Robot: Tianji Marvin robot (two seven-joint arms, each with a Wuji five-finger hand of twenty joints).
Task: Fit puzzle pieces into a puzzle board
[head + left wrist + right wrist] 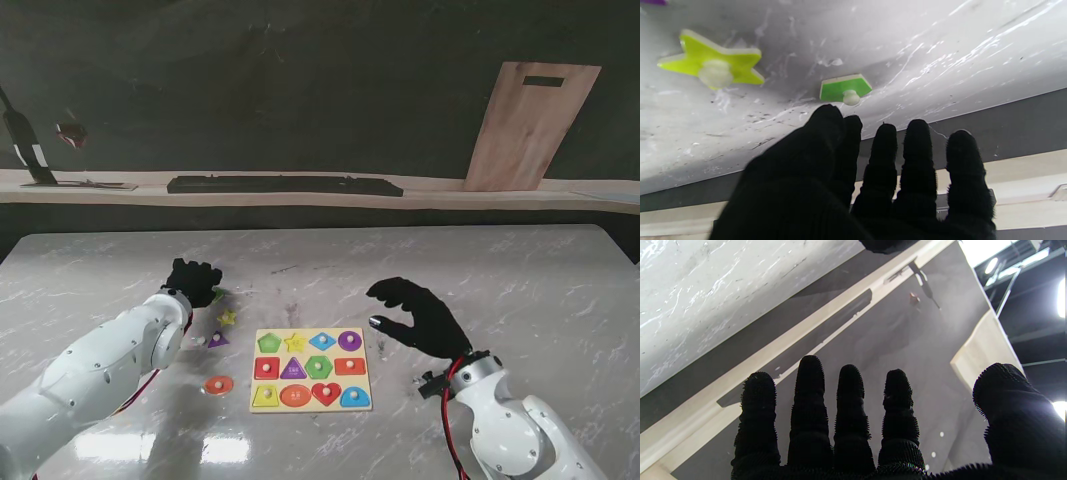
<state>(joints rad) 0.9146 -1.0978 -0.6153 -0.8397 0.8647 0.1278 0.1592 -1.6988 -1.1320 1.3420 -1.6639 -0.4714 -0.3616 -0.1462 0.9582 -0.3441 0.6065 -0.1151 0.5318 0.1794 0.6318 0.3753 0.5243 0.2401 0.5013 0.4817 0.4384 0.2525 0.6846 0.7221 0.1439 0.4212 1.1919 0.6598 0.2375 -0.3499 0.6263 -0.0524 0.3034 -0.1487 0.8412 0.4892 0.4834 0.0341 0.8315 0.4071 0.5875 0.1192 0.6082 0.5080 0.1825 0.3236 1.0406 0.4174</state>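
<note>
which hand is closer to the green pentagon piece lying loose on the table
Left. The left hand hovers right beside the green pentagon piece, fingers apart. The right hand is open to the right of the puzzle board.

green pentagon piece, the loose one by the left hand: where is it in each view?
Stand view: green pentagon piece only a sliver, just right of the left hand, farther from me than the yellow star piece.
Left wrist view: in full, just past the fingertips.
Right wrist view: not in it.
Shared landmark: the yellow star piece, beside it.
</note>
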